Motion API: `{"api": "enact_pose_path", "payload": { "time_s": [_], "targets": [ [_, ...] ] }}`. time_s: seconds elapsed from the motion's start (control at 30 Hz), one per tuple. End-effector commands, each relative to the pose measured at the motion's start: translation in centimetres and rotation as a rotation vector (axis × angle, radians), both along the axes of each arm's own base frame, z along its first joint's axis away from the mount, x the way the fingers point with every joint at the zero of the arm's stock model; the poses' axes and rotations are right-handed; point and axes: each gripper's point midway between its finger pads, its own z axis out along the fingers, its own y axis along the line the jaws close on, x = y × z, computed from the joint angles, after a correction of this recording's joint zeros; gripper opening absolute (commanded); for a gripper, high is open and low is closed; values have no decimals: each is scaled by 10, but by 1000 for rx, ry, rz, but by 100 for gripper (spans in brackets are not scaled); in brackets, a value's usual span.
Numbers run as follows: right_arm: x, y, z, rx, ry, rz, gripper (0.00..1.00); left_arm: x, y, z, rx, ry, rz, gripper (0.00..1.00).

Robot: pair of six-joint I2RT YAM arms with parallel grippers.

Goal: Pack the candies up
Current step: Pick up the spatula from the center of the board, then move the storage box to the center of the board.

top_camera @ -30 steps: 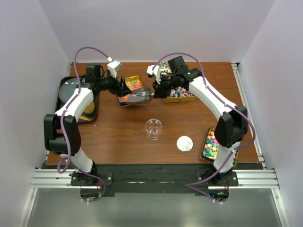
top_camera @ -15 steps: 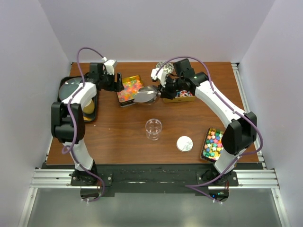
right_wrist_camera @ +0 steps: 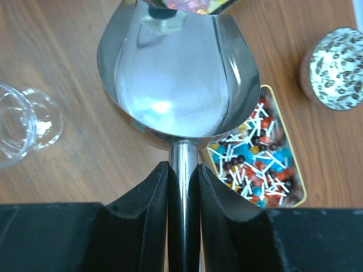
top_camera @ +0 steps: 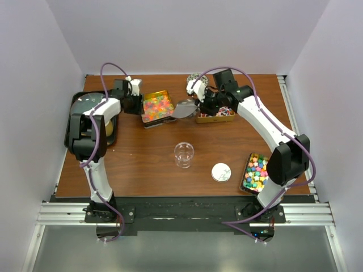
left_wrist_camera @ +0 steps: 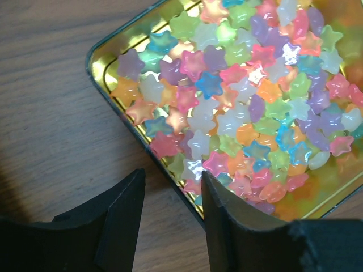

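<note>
right gripper (right_wrist_camera: pixel 182 170) is clamped tight on the thin handle of a steel scoop (right_wrist_camera: pixel 176 85), one finger on each side. the scoop's bowl is bare and shiny, held over the table (top_camera: pixel 142 164) between two tins at the far side. below its right edge sits a gold tin (right_wrist_camera: pixel 295 187) of red, blue and white wrapped pieces (right_wrist_camera: pixel 255 158). beside that tin is a speckled round cap (right_wrist_camera: pixel 339 68). a clear cup (right_wrist_camera: pixel 22 122) stands to the scoop's left in the wrist view.

left gripper (left_wrist_camera: pixel 173 181) has its fingers apart at the left edge of the other tin (left_wrist_camera: pixel 99 54). one finger is over the rim and the other over bare wood. this tin is full of glossy star candies (left_wrist_camera: pixel 227 96). near the right arm's base, a tray (top_camera: pixel 248 170) holds bright cubes (top_camera: pixel 256 173), with a white lid (top_camera: pixel 221 171) just beside it.
</note>
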Motion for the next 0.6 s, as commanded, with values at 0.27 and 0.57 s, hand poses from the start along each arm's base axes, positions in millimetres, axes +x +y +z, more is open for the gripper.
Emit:
{"api": "enact_pose_path", "payload": {
  "time_s": [0.27,0.57],
  "targets": [
    [28,12,47,8,-136,88,0,-40,-48,6,-26,-11,-210,40],
    [19,15,39,-104,-106,315,0,-77,-75,8,-63,-1,-279,42]
  ]
}}
